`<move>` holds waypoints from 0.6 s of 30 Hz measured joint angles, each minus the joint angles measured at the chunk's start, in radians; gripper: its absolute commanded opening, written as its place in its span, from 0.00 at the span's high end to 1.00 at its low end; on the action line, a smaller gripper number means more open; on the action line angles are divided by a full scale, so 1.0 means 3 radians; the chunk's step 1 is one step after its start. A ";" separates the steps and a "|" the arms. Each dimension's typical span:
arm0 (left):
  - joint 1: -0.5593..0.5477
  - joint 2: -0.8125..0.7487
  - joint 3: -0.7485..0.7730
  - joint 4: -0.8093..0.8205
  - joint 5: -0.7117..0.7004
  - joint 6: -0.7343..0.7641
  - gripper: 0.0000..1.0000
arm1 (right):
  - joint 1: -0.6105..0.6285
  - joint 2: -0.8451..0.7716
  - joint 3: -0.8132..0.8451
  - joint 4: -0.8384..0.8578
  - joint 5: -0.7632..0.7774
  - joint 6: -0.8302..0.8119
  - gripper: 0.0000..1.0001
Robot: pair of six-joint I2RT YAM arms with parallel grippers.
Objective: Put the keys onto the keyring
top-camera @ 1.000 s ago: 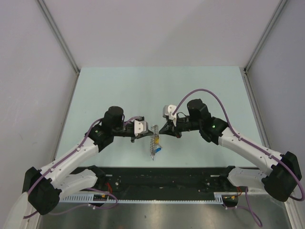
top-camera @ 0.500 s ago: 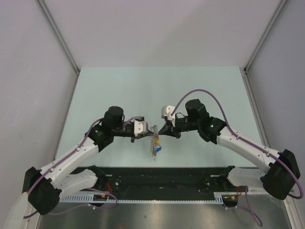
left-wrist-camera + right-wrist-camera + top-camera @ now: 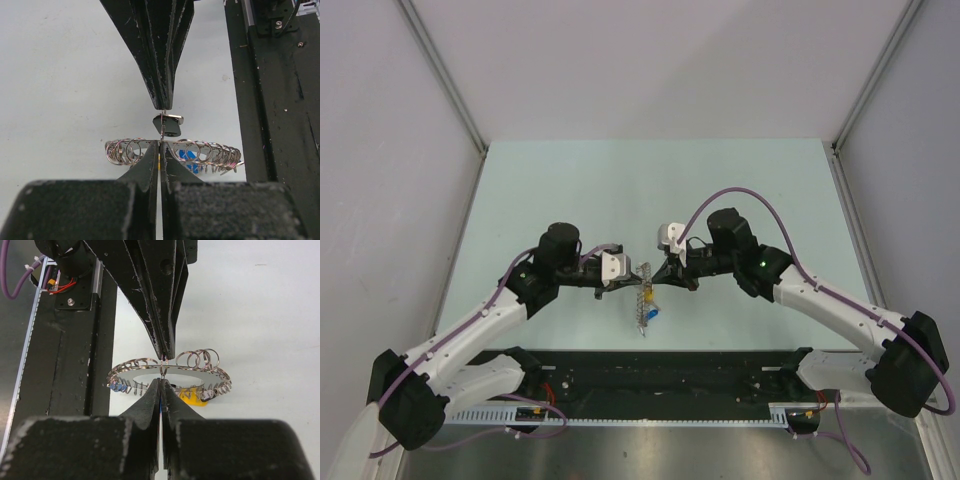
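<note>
A: Black fingers first: nearest the left wrist camera, your left end effector (image 3: 160, 152) is pinched fully together, its tip right at the rim of the keyring (image 3: 210, 150).

B: Where does the keyring sit?

A: Between the two arms, above the pale table (image 3: 60, 75), midway across. From overhead it shows as a narrow strip, edge-on, so I doubt it lies flat. Whether it touches the table I cannot tell. Small wire loops (image 3: 120, 150) crowd its edge. A blue key (image 3: 189, 156) shows just beside it on one side, a yellow key (image 3: 195, 399) on the same side.

B: And past the rim?

A: A black key (image 3: 168, 126) hangs on a thin silver sliver (image 3: 162, 134) running between the two tips. Beyond it your right end effector (image 3: 164, 102) reaches in from the opposite side, also closed tight, nose to nose with the left.

B: Which one grips the sliver?

A: Too fine to say.

B: The step, then?

A: My judgement: you are threading the black key onto one of the ring's loops, and it is not seated yet. Next you need a very small, matched motion. Hold one tip as the anchor, ease the other along the loop, and do not let the ring twist or the key drop.
</note>
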 measured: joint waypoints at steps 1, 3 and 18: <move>0.0000 0.0000 0.0000 -0.0001 0.0000 0.0000 1.00 | 0.0000 0.0000 0.0000 0.0000 0.0000 0.0000 1.00; 0.0001 0.0000 0.0000 -0.0001 0.0001 0.0000 1.00 | 0.0000 0.0000 0.0000 0.0000 0.0000 -0.0008 1.00; 0.0000 0.0005 0.0000 -0.0003 0.0051 -0.0001 1.00 | 0.0011 0.0032 0.0000 0.0000 -0.0014 -0.0046 1.00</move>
